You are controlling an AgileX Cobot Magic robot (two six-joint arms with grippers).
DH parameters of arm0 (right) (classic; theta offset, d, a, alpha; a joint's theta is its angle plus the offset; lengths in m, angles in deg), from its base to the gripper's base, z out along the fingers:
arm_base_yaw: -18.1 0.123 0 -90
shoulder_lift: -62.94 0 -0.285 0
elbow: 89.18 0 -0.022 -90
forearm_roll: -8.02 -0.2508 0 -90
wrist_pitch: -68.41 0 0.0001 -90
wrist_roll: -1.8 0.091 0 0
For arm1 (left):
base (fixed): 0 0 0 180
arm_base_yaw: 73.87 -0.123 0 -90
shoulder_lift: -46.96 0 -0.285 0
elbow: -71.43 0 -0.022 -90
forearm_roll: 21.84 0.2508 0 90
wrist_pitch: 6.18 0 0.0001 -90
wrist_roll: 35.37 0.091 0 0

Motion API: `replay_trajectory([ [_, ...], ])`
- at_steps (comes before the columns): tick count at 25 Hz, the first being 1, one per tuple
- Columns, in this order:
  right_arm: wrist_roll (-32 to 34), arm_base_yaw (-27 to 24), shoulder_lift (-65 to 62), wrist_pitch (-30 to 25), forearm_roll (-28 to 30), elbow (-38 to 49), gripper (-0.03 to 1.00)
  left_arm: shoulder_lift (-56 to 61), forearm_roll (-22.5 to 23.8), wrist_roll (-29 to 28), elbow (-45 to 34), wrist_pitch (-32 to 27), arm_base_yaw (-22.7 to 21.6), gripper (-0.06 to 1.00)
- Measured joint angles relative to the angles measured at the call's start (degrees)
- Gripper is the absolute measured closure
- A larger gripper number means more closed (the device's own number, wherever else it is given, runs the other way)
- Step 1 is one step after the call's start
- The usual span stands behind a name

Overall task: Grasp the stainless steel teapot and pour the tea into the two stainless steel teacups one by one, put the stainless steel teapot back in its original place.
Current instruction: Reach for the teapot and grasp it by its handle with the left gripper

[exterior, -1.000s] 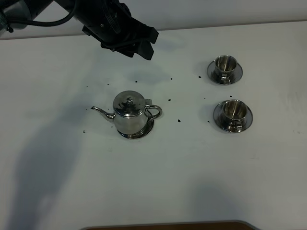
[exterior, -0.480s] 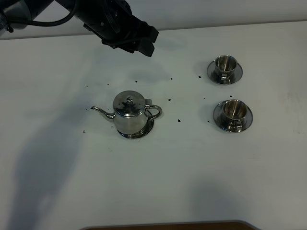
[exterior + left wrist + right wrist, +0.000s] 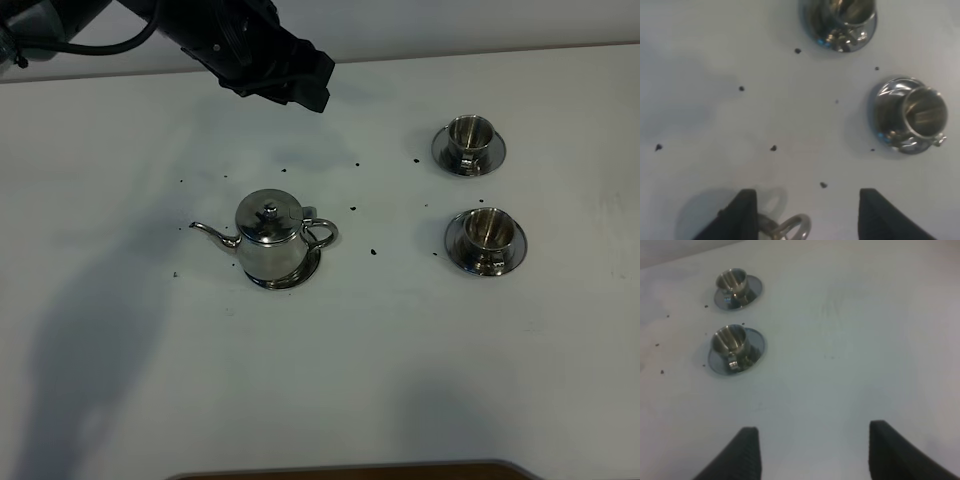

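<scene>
The left gripper (image 3: 305, 85) hangs above the far left part of the table (image 3: 150, 380), its jaws wide apart and holding nothing. It is well apart from the teapot (image 3: 268, 240). The teapot stands upright on its saucer (image 3: 308, 270), left of the middle, with the spout (image 3: 212, 232) pointing left and the handle (image 3: 322, 233) turned right toward the cups. In the left wrist view that loop shows just between the two fingers (image 3: 742, 215), but lower down and untouched. Dark specks (image 3: 373, 251) lie scattered on the table between teapot and cups. On the right the far cup (image 3: 470, 133) and the near cup (image 3: 488, 230) each stand upright on their own saucers, one behind the other and apart. Whether either holds tea cannot be told. The right gripper (image 3: 815, 455) is outside the high view. Its own camera shows its jaws apart and empty, over bare table, well away from the cups. With the teapot ungripped and on its place, the step in hand looks like the reach for the grasp, though a finished pour cannot be ruled out. If the grasp is ahead, the next move calls for the left gripper to come down and forward and line its open jaws across the handle. It should then close firmly on that thin, slippery loop without knocking the teapot off its saucer.
</scene>
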Motion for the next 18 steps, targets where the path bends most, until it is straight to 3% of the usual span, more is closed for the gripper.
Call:
replay_trajectory([
  [5, -0.36, 0.00, 0.00, 0.00, 0.05, 0.00, 0.49, 0.00, -5.57, 4.72, 0.00, 0.48, 0.15, 0.45],
  [10, -0.66, 0.00, 0.00, -0.05, -0.04, 0.00, 0.49, 0.00, -6.76, 5.91, 0.00, 2.40, 2.04, 0.45],
  [13, -0.66, 0.00, 0.00, -0.05, -0.04, 0.00, 0.49, 0.00, -6.47, 6.02, 0.08, 3.94, 4.39, 0.45],
  [18, -0.66, 0.00, 0.00, -0.05, -0.04, 0.00, 0.49, -1.07, -0.49, 4.19, 4.83, 3.71, 8.09, 0.45],
])
